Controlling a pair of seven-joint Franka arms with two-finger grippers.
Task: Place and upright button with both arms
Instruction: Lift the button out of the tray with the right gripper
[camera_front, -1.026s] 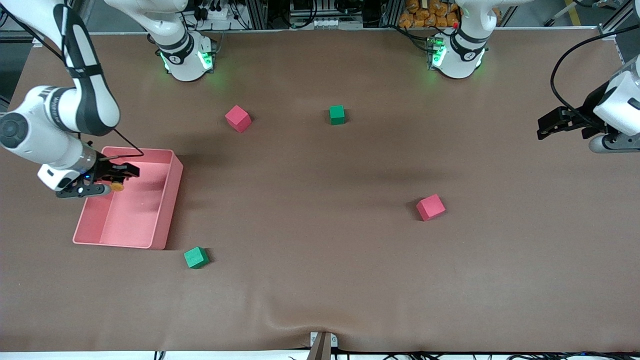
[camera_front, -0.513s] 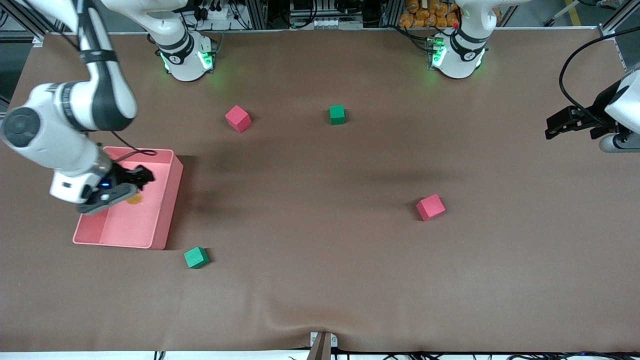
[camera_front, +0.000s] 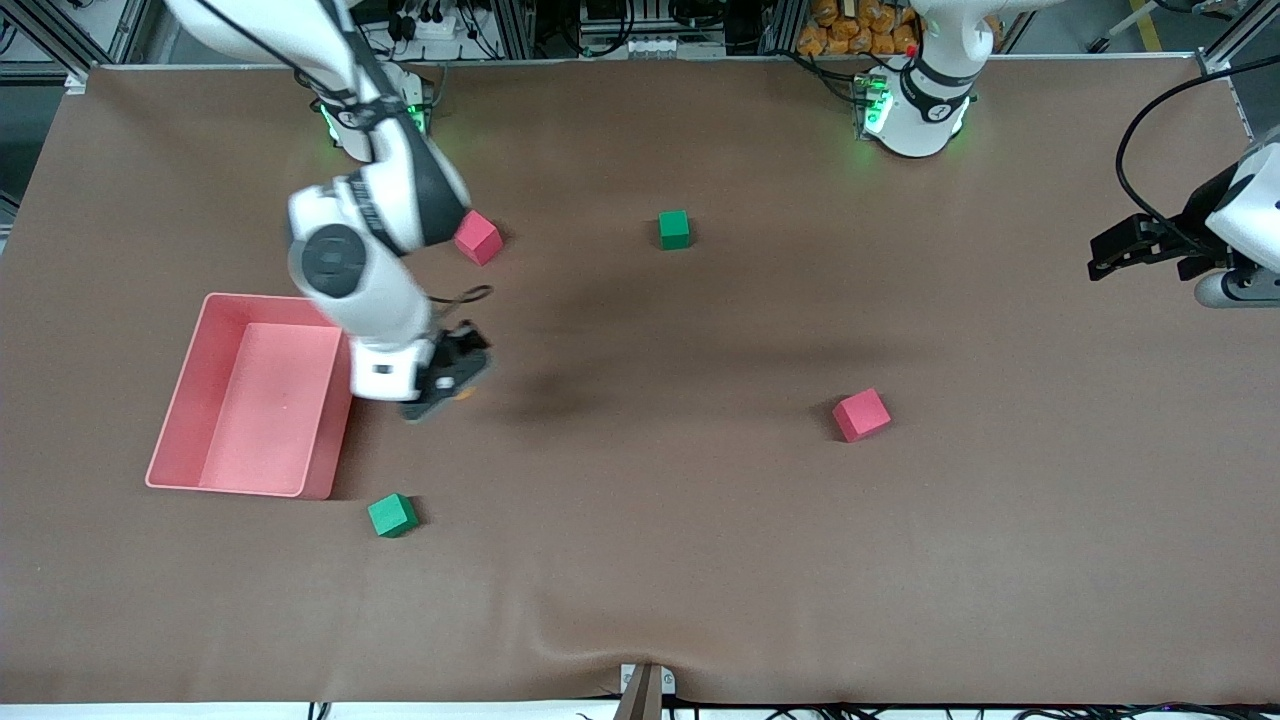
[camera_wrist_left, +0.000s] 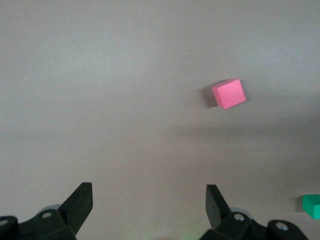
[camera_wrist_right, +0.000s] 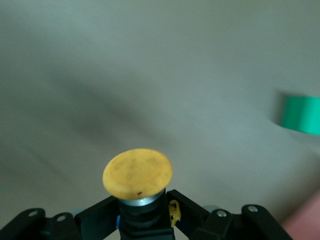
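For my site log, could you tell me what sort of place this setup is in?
Probably a robotics lab: two arms bolted along a brown-covered table, with foam cubes and a pink bin as props, and aluminium framing, cables and power strips at the table's edge by the bases.

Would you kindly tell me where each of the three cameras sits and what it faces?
Front view: high across the table, facing both bases; shows both arms, pink bin, right gripper, left gripper waiting at the left arm's end.
Left wrist view: looks down past the open left gripper at a red cube.
Right wrist view: looks past the right gripper shut on the button.
Shared: front and left wrist show that red cube.
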